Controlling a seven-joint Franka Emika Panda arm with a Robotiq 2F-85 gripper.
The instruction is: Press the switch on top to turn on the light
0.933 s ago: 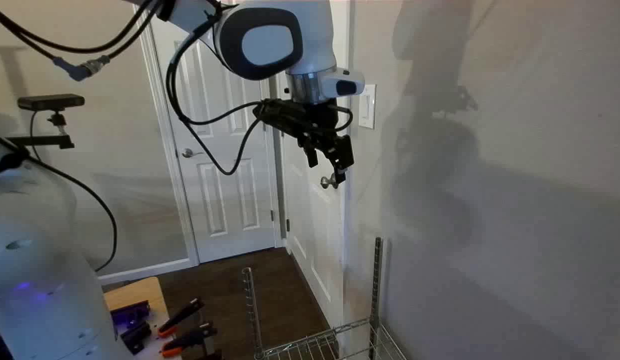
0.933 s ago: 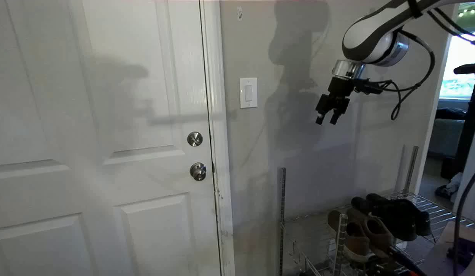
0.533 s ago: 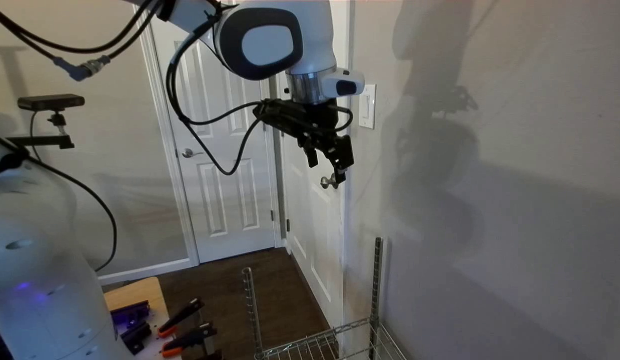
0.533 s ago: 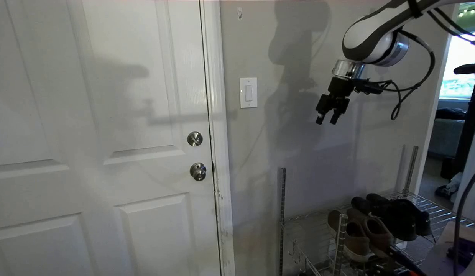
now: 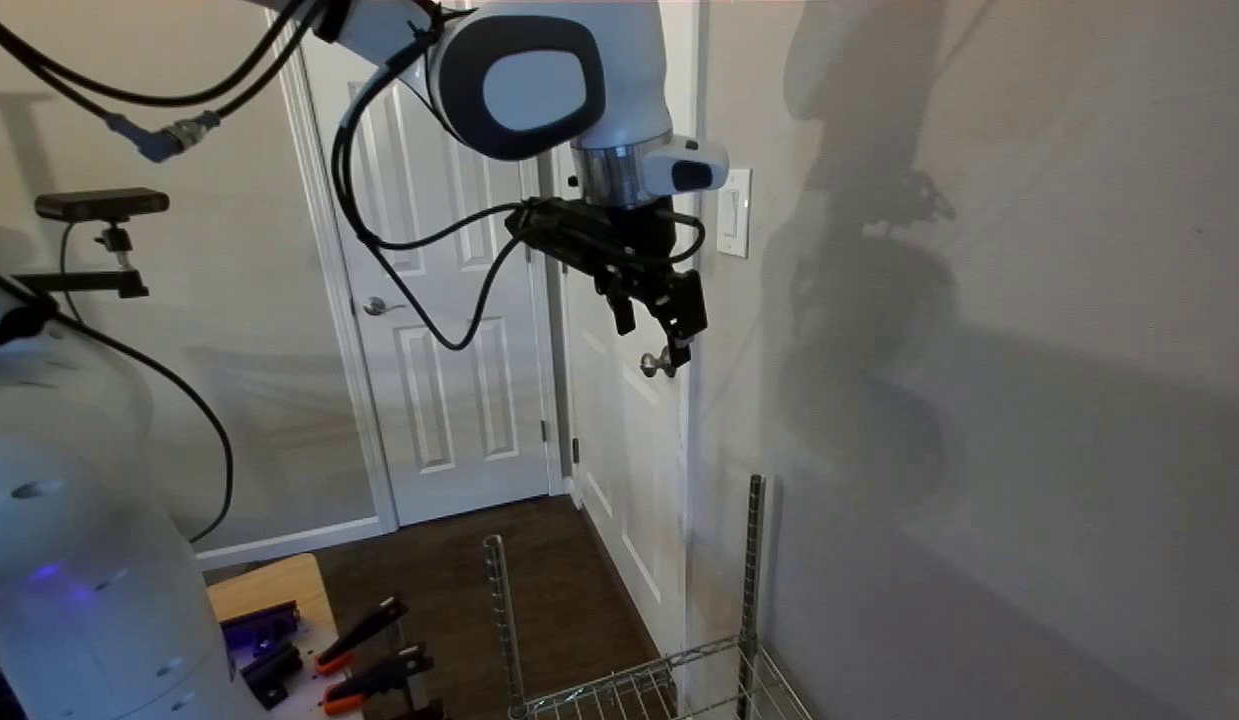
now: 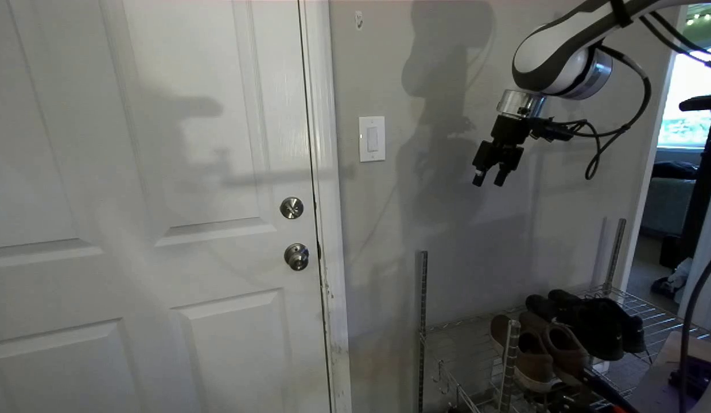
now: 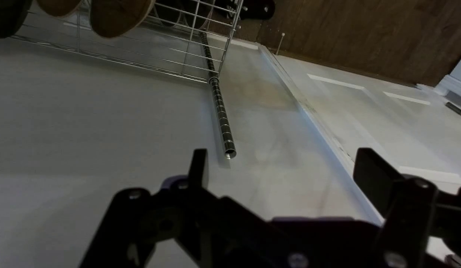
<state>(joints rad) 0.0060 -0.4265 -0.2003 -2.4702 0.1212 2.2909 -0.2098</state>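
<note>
The switch (image 6: 372, 139) is a small upright white rectangular plate with a paddle, fixed to the wall beside the door frame. It also shows in an exterior view (image 5: 734, 213), seen at a steep angle just behind the wrist. My gripper (image 6: 489, 179) hangs in the air to the right of the switch and a little lower, clearly apart from it. It points down and also shows in an exterior view (image 5: 653, 341). In the wrist view its fingers (image 7: 282, 156) stand wide apart with nothing between them. The switch is out of view in the wrist view.
A wire shelf (image 5: 639, 680) with upright metal posts (image 6: 423, 298) stands below the gripper against the wall. Several shoes (image 6: 556, 338) lie on it. A white door (image 6: 160, 143) with a round knob (image 6: 296, 256) and a deadbolt (image 6: 291, 207) is left of the switch. Clamps (image 5: 379, 675) lie near the robot's base.
</note>
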